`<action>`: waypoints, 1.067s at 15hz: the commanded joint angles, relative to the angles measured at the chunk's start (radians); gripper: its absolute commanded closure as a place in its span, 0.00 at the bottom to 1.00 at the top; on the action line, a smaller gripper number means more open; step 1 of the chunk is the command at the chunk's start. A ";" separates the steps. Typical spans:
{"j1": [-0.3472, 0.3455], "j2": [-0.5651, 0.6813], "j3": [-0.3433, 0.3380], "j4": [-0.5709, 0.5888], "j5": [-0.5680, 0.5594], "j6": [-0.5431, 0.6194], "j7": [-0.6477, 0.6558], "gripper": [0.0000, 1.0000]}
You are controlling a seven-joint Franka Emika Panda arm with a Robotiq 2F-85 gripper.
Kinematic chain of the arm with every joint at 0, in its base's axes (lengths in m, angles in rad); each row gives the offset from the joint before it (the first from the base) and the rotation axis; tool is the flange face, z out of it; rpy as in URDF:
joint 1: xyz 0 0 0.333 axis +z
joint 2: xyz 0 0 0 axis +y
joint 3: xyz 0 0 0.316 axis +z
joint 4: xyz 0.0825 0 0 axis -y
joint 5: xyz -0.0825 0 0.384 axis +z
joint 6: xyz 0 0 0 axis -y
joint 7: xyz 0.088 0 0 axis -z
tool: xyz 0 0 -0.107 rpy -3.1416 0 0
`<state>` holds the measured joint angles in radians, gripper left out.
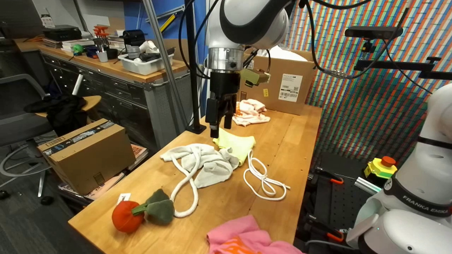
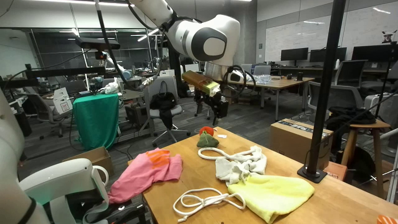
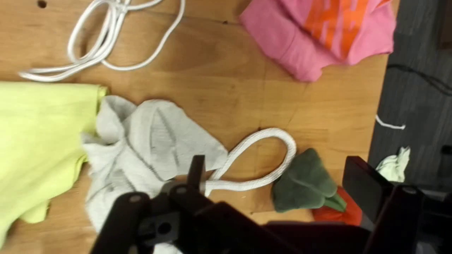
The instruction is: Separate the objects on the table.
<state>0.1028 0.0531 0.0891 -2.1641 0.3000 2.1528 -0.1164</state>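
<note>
My gripper (image 1: 221, 127) is open and empty, held above the table; its spread fingers also show in the wrist view (image 3: 275, 167). A light grey cloth (image 1: 215, 169) lies crumpled against a yellow cloth (image 1: 237, 143), with a thick white rope (image 3: 240, 185) looping over and out of it. A thin white cord (image 2: 202, 202) lies coiled beside the yellow cloth. A dark green plush (image 1: 160, 211) touches a red-orange plush (image 1: 125, 217), its light green stem over the red one. A pink cloth (image 1: 243, 233) with orange print lies at the table edge.
A pale pink cloth (image 1: 250, 111) lies at the far end by a large cardboard box (image 1: 268, 77). A black pole (image 2: 321, 93) is fixed at the table edge. A small white tag (image 1: 123, 197) lies by the red plush. Another box (image 1: 88, 155) stands beside the table.
</note>
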 commanded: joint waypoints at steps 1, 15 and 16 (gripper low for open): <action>-0.030 -0.012 -0.025 -0.071 -0.062 0.157 0.051 0.00; -0.062 0.174 -0.158 -0.151 -0.381 0.514 0.407 0.00; -0.056 0.191 -0.173 -0.148 -0.413 0.531 0.440 0.00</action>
<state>0.0266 0.2031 -0.0461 -2.3230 -0.0305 2.6235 0.2236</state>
